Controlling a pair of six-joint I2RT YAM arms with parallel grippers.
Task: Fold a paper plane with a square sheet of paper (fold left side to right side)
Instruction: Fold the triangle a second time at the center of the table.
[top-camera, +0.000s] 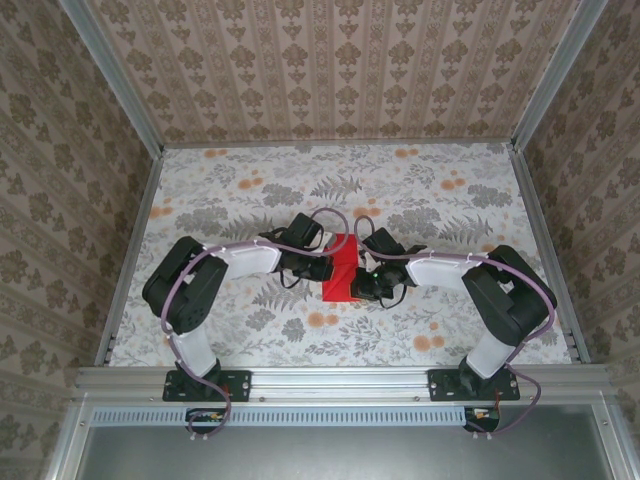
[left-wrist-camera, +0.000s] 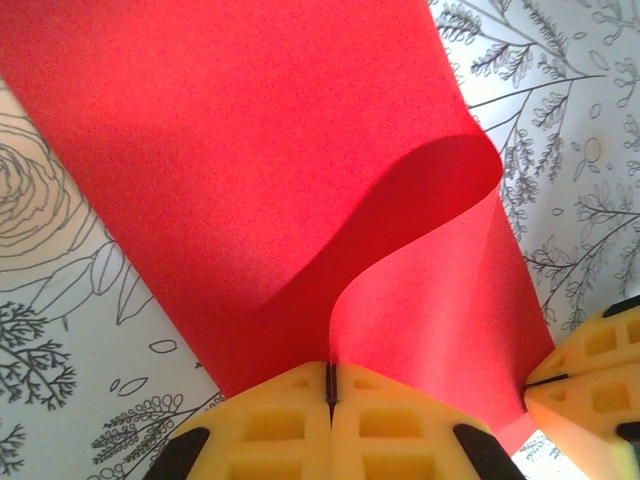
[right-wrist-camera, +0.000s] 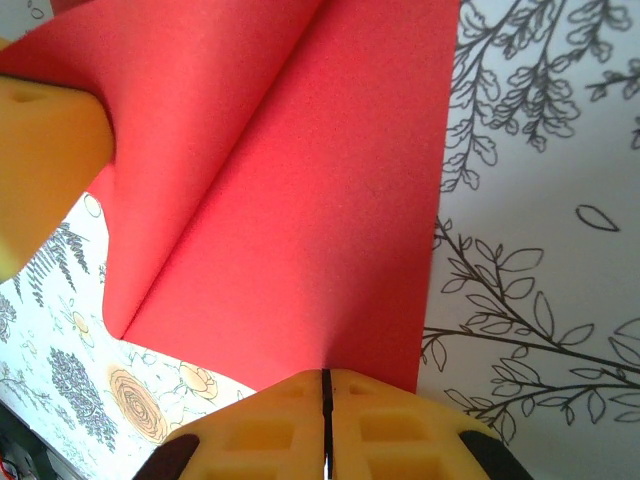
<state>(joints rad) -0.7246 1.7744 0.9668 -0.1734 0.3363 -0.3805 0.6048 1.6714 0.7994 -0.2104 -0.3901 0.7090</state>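
Sheet of red paper (left-wrist-camera: 250, 150) on floral tabletop (right-wrist-camera: 540, 150), directly ahead of both hands. Left hand (left-wrist-camera: 330, 380) clamped shut on lifted, curling edge. Right hand (right-wrist-camera: 325, 385) just beside it, clamped shut on flatter edge.

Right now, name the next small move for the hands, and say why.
Probably carry the left hand rightward and lower it: both it and the right hand pinch the square sheet of paper, whose fold is a loose curl, not a crease.
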